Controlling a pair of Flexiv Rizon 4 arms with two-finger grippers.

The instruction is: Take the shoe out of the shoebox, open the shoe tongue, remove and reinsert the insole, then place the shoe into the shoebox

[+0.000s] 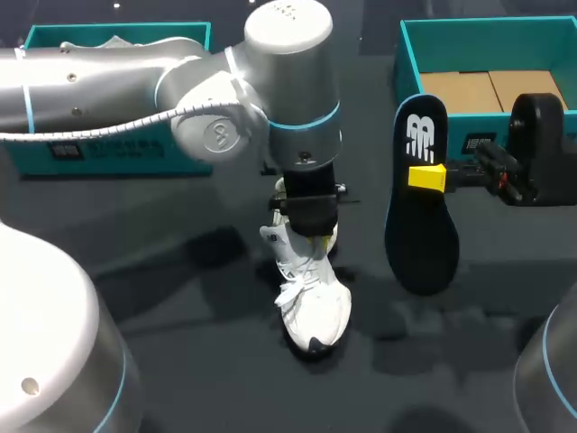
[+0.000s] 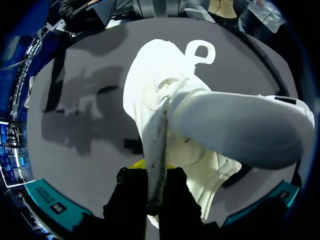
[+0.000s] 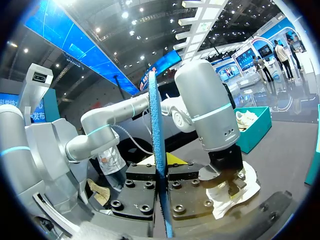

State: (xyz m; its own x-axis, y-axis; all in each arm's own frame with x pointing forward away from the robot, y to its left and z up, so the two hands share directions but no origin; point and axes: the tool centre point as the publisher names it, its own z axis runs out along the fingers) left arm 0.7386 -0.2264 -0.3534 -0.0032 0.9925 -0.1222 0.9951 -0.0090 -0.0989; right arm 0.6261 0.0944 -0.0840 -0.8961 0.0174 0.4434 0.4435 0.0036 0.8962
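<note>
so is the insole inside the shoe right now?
No, the right end effector is shut on the insole, holding it upright beside the shoe, clear of it.

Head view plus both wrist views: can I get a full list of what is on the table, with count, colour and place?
shoe: one, white, on its sole at the table's middle.
insole: one, dark with a white mark, held in the air to the right of the shoe.
left shoebox: one, teal, far left, something white inside.
right shoebox: one, teal, far right, brown cardboard inside.
table: one, dark grey.
left gripper: one, above the shoe, shut on its upper.
right gripper: one, shut on the insole.
</note>
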